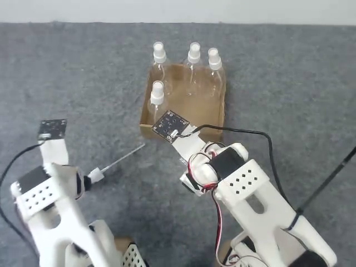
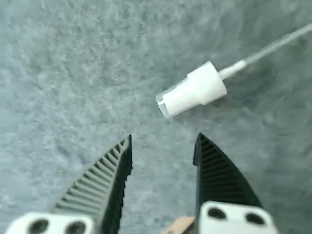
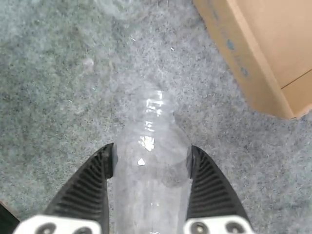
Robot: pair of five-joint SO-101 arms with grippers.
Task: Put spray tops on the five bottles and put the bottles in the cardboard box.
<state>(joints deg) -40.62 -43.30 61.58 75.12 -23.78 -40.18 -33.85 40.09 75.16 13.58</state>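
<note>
Fifth bottle (image 3: 153,161): clear, neck bare, no top on it yet. It sits clamped between the two fingers of the right claw (image 3: 152,150), just near-side of the cardboard box (image 1: 146,127), whose corner shows close by in the right wrist view. I can't tell if the bottle's base or neck touches the bench (image 1: 289,72).

Last spray top (image 1: 95,175) lies loose on the grey bench, on the left and well apart from the box. Its thin dip tube (image 1: 125,156) points toward the box's near-left corner. The left claw (image 2: 164,138) hangs right over the top with fingers apart, holding nothing; the white cap is just beyond the fingertips.

Four capped bottles are upright inside the box: three along the far wall (image 1: 159,55) (image 1: 193,54) (image 1: 215,58) and one on the near-left side (image 1: 157,93). The near-right part of the box floor looks free for one more.

Progress call: four of five are done, capped and boxed. What's left, I reckon:
- pick up the loose top
- feed the tube into the held bottle's neck and seat the cap
- drop that bottle in the open spot in the box

Late stage, last bottle in hand.
</note>
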